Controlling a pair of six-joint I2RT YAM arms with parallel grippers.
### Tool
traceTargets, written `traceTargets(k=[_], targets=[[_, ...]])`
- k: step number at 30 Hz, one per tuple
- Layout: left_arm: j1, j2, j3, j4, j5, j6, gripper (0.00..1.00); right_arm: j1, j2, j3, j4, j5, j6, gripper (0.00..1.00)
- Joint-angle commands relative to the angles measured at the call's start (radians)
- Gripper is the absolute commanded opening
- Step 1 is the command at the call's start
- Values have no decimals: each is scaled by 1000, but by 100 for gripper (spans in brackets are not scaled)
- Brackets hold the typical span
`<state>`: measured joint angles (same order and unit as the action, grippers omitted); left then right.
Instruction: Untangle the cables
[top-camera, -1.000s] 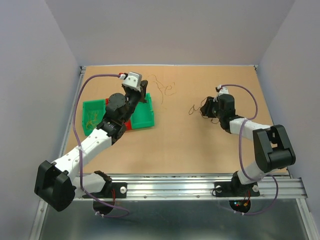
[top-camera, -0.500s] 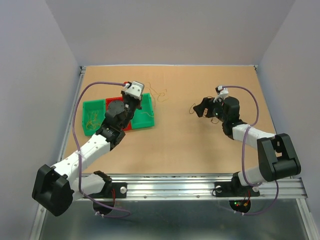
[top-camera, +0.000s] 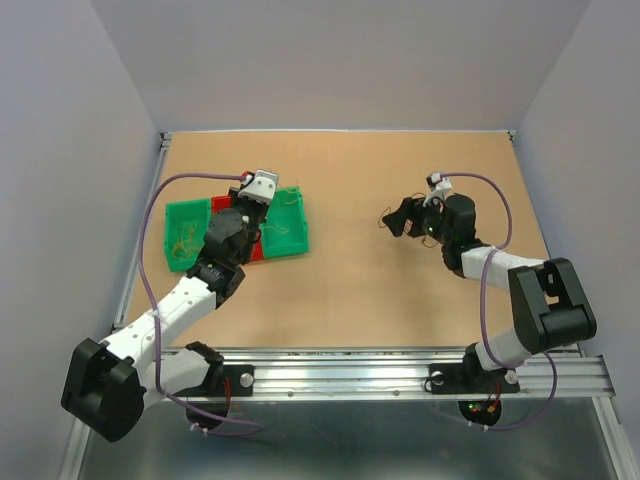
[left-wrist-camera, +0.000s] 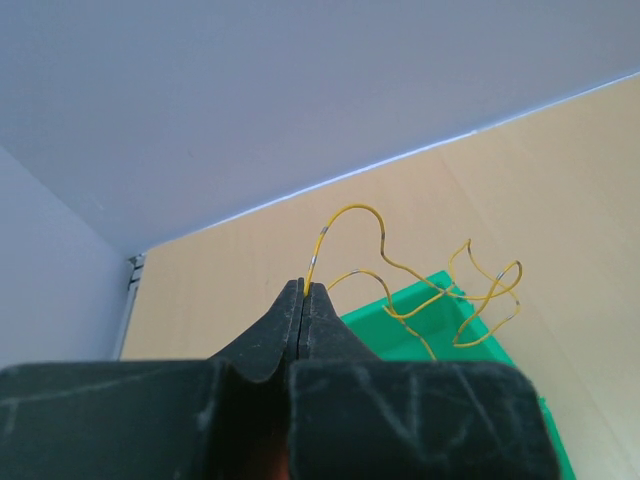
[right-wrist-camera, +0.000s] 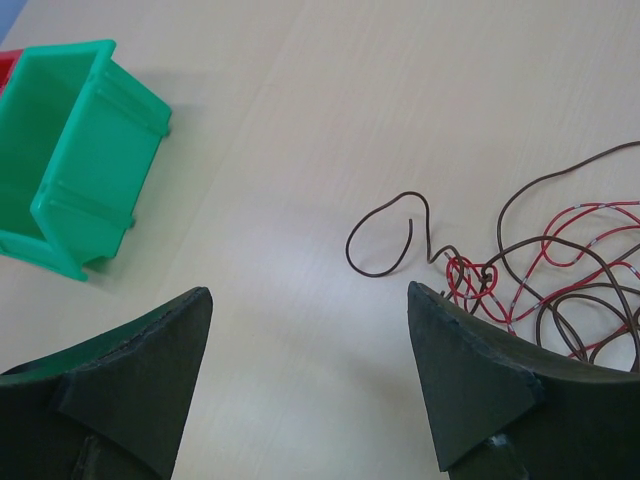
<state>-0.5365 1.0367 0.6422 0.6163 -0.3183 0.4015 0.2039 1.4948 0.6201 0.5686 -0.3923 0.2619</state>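
Left gripper (left-wrist-camera: 303, 292): jaws pressed together on a yellow wire (left-wrist-camera: 400, 275), the strand hanging over the green bin (top-camera: 285, 245) to the right of the red bin, likely for deposit. Right gripper (right-wrist-camera: 308, 295): jaws wide apart, hovering over the red-and-brown tangle (right-wrist-camera: 540, 280) toward the right edge, seemingly lined up to pick another strand.

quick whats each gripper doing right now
Left gripper: shut on a yellow wire.
Right gripper: open, holding nothing.
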Motion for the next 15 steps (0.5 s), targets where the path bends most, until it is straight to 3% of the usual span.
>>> traceTargets(k=[1, 9, 15], targets=[[1, -4, -3, 14, -93, 71, 0, 5, -1, 13, 74, -14, 0, 84], [1, 51, 33, -95, -93, 92, 0, 3, -2, 12, 74, -8, 0, 84], [0, 198, 86, -116, -146, 94, 0, 3, -7, 9, 76, -7, -1, 84]])
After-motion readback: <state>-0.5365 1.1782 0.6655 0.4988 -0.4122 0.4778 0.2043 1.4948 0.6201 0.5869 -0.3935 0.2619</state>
